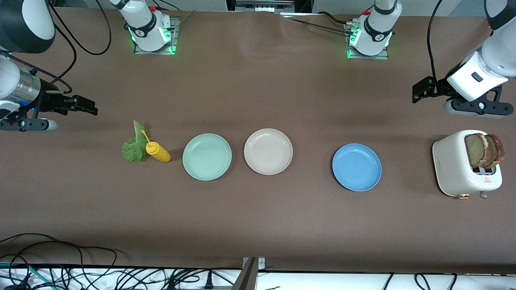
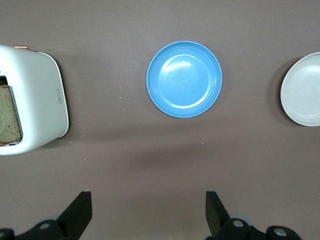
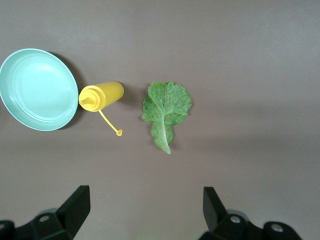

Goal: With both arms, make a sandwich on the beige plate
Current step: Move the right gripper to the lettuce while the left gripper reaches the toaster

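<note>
Across the front view, the beige plate (image 1: 268, 151) sits bare mid-worktop (image 1: 258, 225) between a mint-green plate (image 1: 207, 156) and a blue plate (image 1: 356, 166); two bread slices (image 1: 483, 150) stand in the toaster (image 1: 463, 169) at the left arm's end, the lettuce leaf (image 1: 135, 145) beside a yellow bottle (image 1: 158, 152) at the right arm's, so each arm likely fetches its own ingredient. From the left wrist view, the left gripper (image 2: 148, 212) hangs released over bare worktop, bread (image 2: 10, 116) well apart; from the right wrist view, the right gripper (image 3: 146, 207) hangs released, lettuce well apart from its jaws.
</note>
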`<action>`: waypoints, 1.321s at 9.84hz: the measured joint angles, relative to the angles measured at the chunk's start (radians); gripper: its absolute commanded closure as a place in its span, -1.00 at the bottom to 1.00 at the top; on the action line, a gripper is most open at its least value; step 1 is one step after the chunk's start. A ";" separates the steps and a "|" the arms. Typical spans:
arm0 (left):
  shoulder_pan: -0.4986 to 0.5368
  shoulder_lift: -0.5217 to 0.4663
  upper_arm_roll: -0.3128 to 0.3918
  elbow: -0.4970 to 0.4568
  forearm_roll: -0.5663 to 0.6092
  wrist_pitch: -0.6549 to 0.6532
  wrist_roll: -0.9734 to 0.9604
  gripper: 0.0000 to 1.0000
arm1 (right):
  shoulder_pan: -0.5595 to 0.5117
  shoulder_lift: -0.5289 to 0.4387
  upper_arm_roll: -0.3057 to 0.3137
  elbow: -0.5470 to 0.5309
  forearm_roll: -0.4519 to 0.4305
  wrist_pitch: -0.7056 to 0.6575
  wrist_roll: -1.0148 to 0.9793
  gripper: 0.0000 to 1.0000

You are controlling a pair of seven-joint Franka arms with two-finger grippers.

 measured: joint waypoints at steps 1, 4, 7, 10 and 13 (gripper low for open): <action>0.000 0.001 0.000 0.000 0.000 0.000 0.000 -1.00 | 0.000 0.002 0.000 -0.013 0.000 -0.009 0.000 -1.00; 0.004 0.006 0.001 0.000 0.003 0.000 0.000 -1.00 | 0.000 0.010 0.000 -0.057 0.000 -0.010 0.001 -1.00; 0.017 0.033 0.005 0.001 0.065 0.003 0.000 -1.00 | 0.000 0.015 0.000 -0.088 0.000 -0.009 0.011 -1.00; 0.095 0.047 0.010 0.029 0.086 0.004 0.078 -1.00 | 0.001 0.042 0.000 -0.141 0.001 0.030 0.011 -1.00; 0.166 0.100 0.015 0.065 0.094 0.008 0.155 -1.00 | 0.001 0.078 0.000 -0.234 0.001 0.125 0.011 -1.00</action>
